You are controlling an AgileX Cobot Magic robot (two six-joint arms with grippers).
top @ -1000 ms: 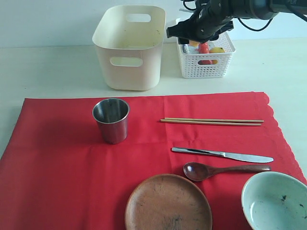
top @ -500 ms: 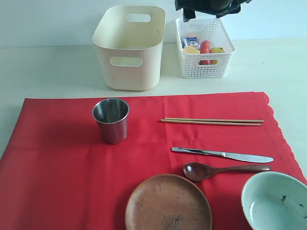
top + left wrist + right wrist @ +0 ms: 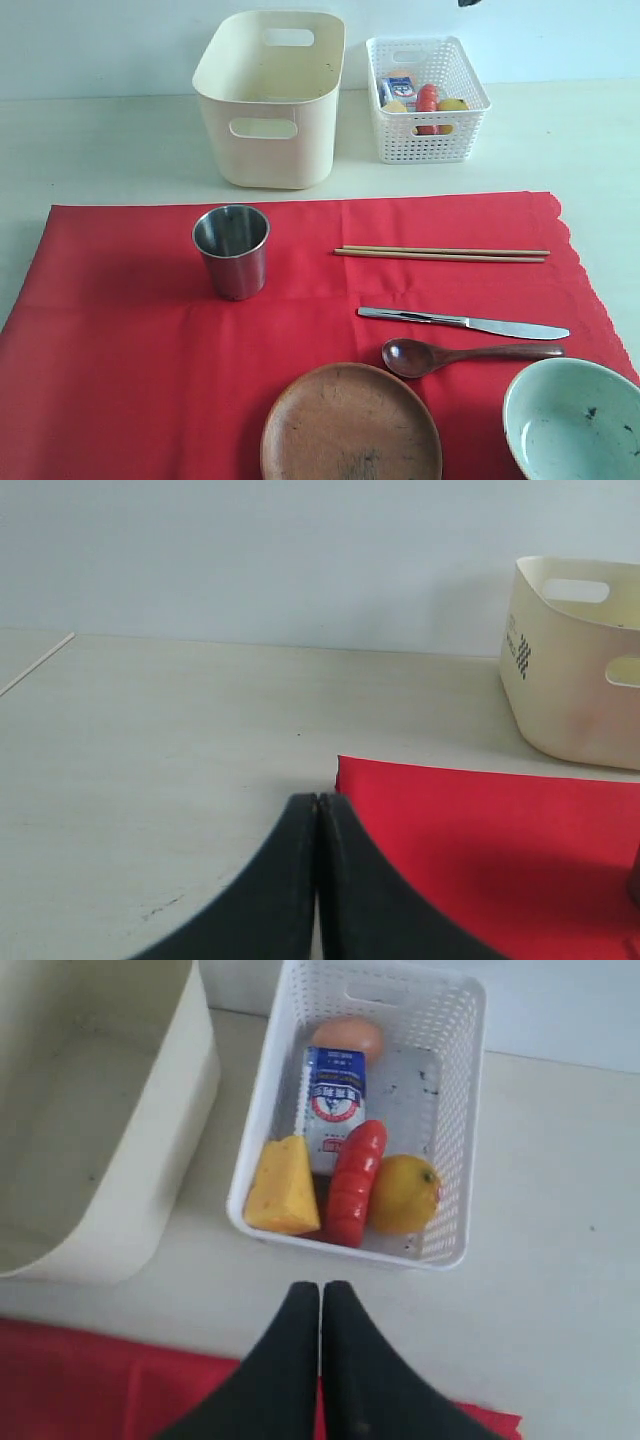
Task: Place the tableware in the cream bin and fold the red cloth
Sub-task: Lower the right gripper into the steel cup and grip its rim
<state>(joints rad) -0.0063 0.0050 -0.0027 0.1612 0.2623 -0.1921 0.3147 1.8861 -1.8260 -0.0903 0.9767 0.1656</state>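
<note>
The right hand, pressed together and empty, has lifted clear of the white lattice basket; the tall cream plastic bin holds nothing yet.

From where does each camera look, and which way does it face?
Exterior view: raised before the red cloth, looking down across it to the cream bin and white basket; of the robot, only a dark scrap at the top edge.
Left wrist view: low over the table, looking almost level past the cloth's corner to the bin; the shut left gripper shows.
Right wrist view: high, looking down into the basket and bin; the shut right gripper shows.
Shared: all three see bin and cloth.
</note>
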